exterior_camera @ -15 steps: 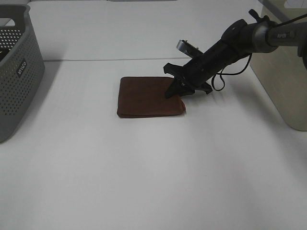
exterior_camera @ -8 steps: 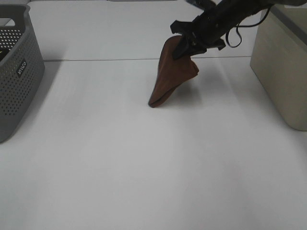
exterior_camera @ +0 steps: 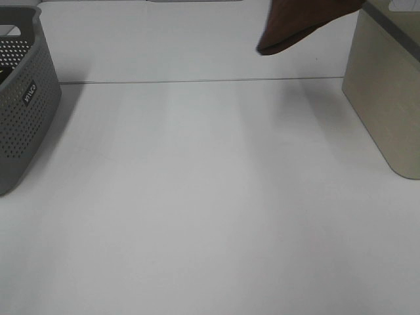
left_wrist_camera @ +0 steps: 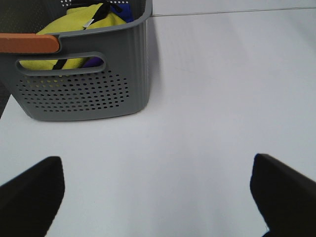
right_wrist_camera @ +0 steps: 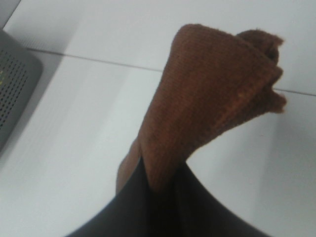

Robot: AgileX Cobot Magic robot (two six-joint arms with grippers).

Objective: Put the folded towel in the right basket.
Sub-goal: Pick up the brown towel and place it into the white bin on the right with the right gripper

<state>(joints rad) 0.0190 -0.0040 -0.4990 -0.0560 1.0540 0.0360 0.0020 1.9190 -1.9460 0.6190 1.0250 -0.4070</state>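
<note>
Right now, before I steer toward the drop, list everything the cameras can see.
towel: one, brown, lifted clear of the table at the top of the high view, just left of the beige basket
beige basket: one, beige, right edge of the table
grey basket: one, grey and perforated, left edge of the table
yellow fabric: one, yellow, inside the grey basket
blue item: one, blue, inside the grey basket behind the yellow fabric, mostly hidden
orange strip: one, orange, at the grey basket's rim
table: one, white, under everything
left gripper: one, black, open, facing the grey basket
right gripper: one, black, shut on the towel
</note>
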